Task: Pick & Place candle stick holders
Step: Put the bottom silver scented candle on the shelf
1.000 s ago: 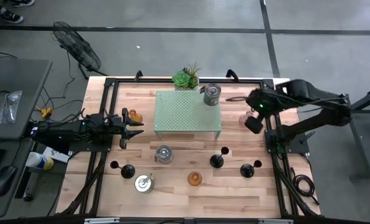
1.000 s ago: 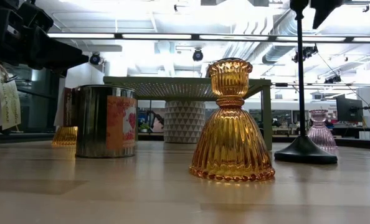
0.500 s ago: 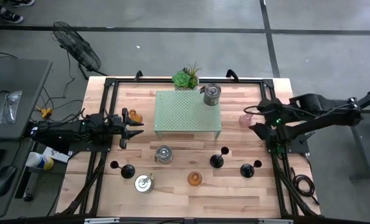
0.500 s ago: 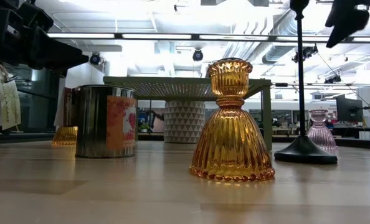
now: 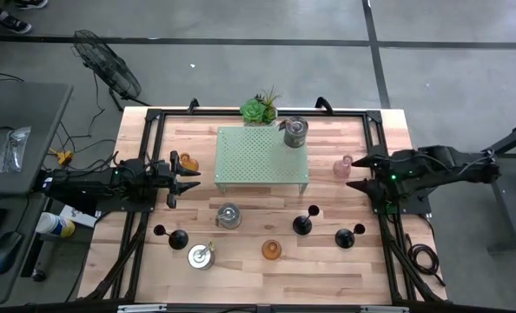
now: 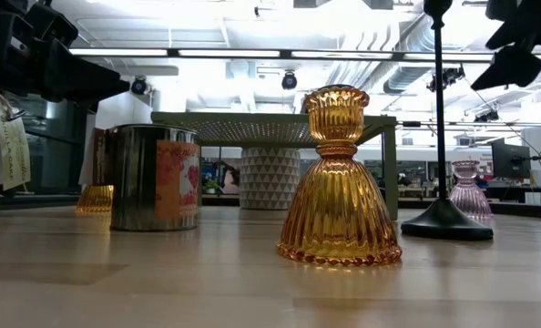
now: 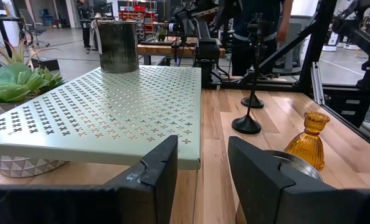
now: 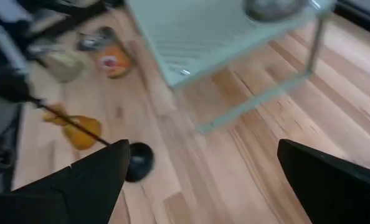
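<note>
The wooden bench (image 5: 327, 261) takes up most of the view, with the pale green perforated stand (image 5: 262, 156) sitting toward the far middle. One silvery tin holder (image 5: 294, 131) stands on the stand's far right corner, and the green spiky plant (image 5: 258, 109) is just behind the stand.

The left arm reaches in from the left edge. Its left gripper (image 5: 188, 179) is well above the table by the stand's left side, fingers parted a little with nothing between them. Over on the right, the right gripper (image 5: 360, 173) has its fingers spread wide and empty, just beside a pinkish glass holder (image 5: 343, 166).

The rest of the holders are scattered on the near half: a silvery one (image 5: 228, 215), another silvery one (image 5: 201, 256), an amber glass one (image 5: 271, 250), and three black stemmed ones (image 5: 303, 224) (image 5: 346, 236) (image 5: 177, 237). One more amber holder (image 5: 188, 162) sits right by the left gripper.
</note>
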Controlling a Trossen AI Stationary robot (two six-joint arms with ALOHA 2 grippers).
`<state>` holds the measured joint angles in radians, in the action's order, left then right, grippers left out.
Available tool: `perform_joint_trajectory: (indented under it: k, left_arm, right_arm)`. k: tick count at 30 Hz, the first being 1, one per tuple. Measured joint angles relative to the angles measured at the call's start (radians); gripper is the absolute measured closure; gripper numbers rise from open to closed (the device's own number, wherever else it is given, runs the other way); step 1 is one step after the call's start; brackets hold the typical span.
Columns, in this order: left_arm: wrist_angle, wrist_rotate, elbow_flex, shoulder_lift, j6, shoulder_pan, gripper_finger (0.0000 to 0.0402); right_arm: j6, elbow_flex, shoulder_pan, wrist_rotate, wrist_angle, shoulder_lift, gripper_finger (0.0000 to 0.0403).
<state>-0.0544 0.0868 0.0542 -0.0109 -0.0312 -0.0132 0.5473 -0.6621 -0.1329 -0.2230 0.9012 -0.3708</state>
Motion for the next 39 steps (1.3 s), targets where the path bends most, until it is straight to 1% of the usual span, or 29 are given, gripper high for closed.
perform_joint_trajectory:
  k: [2, 4, 6, 10, 15, 18, 24, 28, 33, 39]
  left_arm:
    - [0.0, 0.0, 0.0, 0.0, 0.0, 0.0, 0.0263]
    - [0.0, 0.0, 0.0, 0.0, 0.0, 0.0, 0.0263]
    - [0.0, 0.0, 0.0, 0.0, 0.0, 0.0, 0.0263]
    - [0.0, 0.0, 0.0, 0.0, 0.0, 0.0, 0.0263]
    - [0.0, 0.0, 0.0, 0.0, 0.0, 0.0, 0.0263]
    - [0.0, 0.0, 0.0, 0.0, 0.0, 0.0, 0.0263]
    - [0.0, 0.0, 0.0, 0.0, 0.0, 0.0, 0.0263]
    - [0.0, 0.0, 0.0, 0.0, 0.0, 0.0, 0.0263]
    - [0.0, 0.0, 0.0, 0.0, 0.0, 0.0, 0.0263]
    - [0.0, 0.0, 0.0, 0.0, 0.0, 0.0, 0.0263]
  right_arm:
    - [-0.055, 0.033, 0.0, 0.043, -0.049, 0.041, 0.0003]
    - [-0.069, 0.051, 0.0, 0.085, -0.071, 0.066, 0.0003]
    - [-0.077, 0.052, 0.004, 0.099, -0.087, 0.076, 0.0003]
    - [-0.076, 0.053, 0.005, 0.099, -0.106, 0.084, 0.0003]
    - [-0.08, 0.052, 0.005, 0.099, -0.238, 0.062, 0.0003]
    - [-0.137, 0.068, 0.005, 0.088, -0.324, 0.037, 0.0003]
    - [-0.279, 0.211, 0.005, 0.033, -0.627, 0.027, 0.0003]
    - [-0.314, 0.294, 0.005, 0.021, -0.735, 0.036, 0.0003]
    - [-0.316, 0.376, 0.005, 0.021, -0.834, 0.07, 0.0003]
    - [-0.317, 0.402, 0.005, 0.02, -0.839, 0.096, 0.0003]
